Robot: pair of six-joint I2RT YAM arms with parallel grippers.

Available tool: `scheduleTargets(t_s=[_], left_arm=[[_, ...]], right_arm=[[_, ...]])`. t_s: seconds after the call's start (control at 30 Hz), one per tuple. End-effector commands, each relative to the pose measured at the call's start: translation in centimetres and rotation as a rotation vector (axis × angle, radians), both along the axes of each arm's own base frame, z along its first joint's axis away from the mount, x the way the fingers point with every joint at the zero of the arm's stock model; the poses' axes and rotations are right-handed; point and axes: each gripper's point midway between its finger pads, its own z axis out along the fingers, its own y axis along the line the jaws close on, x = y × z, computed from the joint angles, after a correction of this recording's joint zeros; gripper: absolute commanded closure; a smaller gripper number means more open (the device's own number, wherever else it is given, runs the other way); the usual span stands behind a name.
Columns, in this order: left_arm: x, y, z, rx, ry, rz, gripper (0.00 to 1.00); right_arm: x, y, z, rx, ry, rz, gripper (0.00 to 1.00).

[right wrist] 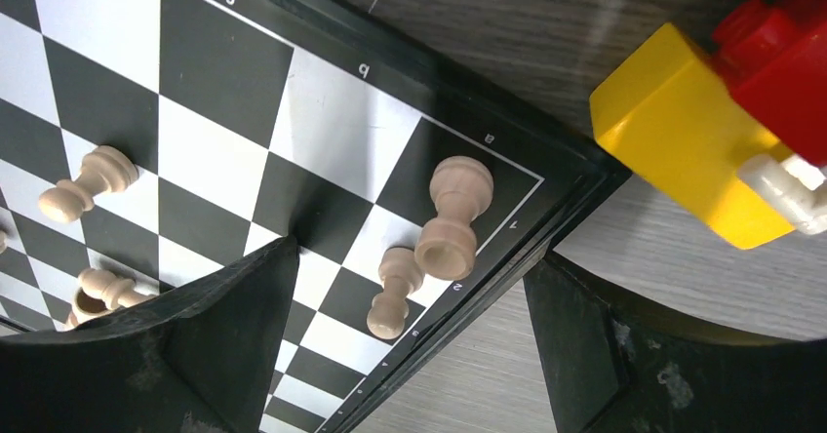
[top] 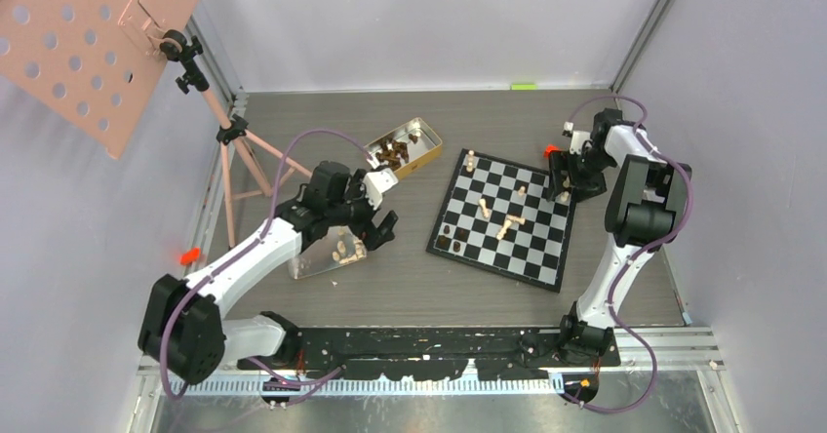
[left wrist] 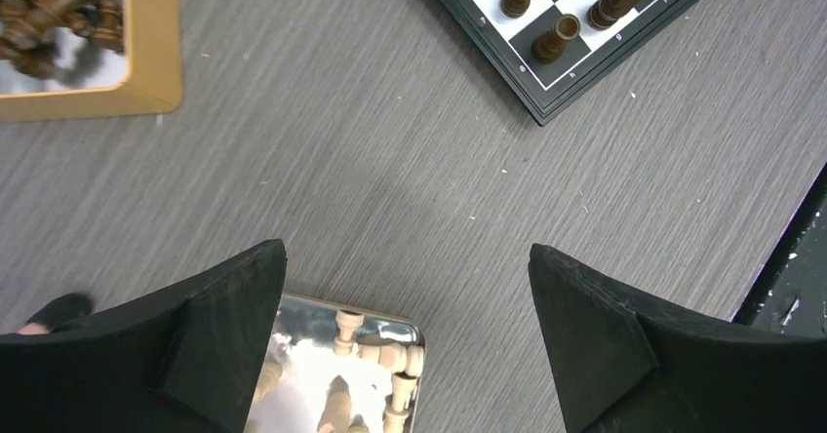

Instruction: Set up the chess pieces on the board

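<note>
The chessboard (top: 531, 257) lies tilted, right of centre. A few pale pieces (top: 507, 226) lie toppled on it, and dark pieces (top: 447, 238) stand at its near left corner. My left gripper (top: 368, 233) is open and empty, hovering over the table (left wrist: 405, 257) at the corner of a shiny tray (left wrist: 302, 370) holding pale pieces (left wrist: 402, 360). My right gripper (top: 564, 185) is open and empty over the board's far right corner (right wrist: 410, 257). Two pale pieces show between its fingers, one (right wrist: 451, 214) larger and one (right wrist: 392, 292) smaller.
A gold tin (top: 426, 150) of dark pieces (left wrist: 44, 9) stands behind the left gripper. Yellow (right wrist: 683, 131) and red (right wrist: 780, 53) toy blocks sit just off the board's corner. A tripod (top: 234, 150) with a pink perforated panel (top: 88, 33) stands at far left.
</note>
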Motion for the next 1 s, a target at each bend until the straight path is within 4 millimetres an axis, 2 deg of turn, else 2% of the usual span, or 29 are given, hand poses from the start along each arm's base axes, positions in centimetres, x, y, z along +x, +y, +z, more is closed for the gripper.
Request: scheduleTargets(t_s=[0.0,0.2,0.37,0.47,0.6,0.97], left_arm=[[1.4,-2.4,0.0,-0.051,0.012,-0.063,0.01],[1.1,-6.3,-1.9,-0.164,0.170,-0.160,0.01],[0.4,-7.9,-4.5,-0.140,0.214,-0.226,0.01],[-0.3,-8.8,-5.4,-0.161,0.283,-0.256,0.01],[-1.5,-10.1,-6.0,-0.191,0.339,-0.311,0.01],[-5.2,-12.9,-7.3,-0.185,0.351,-0.449,0.01]], right_arm=[[2.3,0.0,0.6,-0.017,-0.040,-0.012,0.10],[1.7,0.7,-0.1,0.002,-0.033,-0.048,0.09],[1.0,1.2,-0.2,0.018,-0.021,-0.068,0.09],[0.8,1.4,-0.1,0.022,-0.020,-0.071,0.10],[0.6,1.5,0.0,0.026,-0.019,-0.077,0.10],[1.2,2.4,-0.2,0.000,-0.006,-0.070,0.10]])
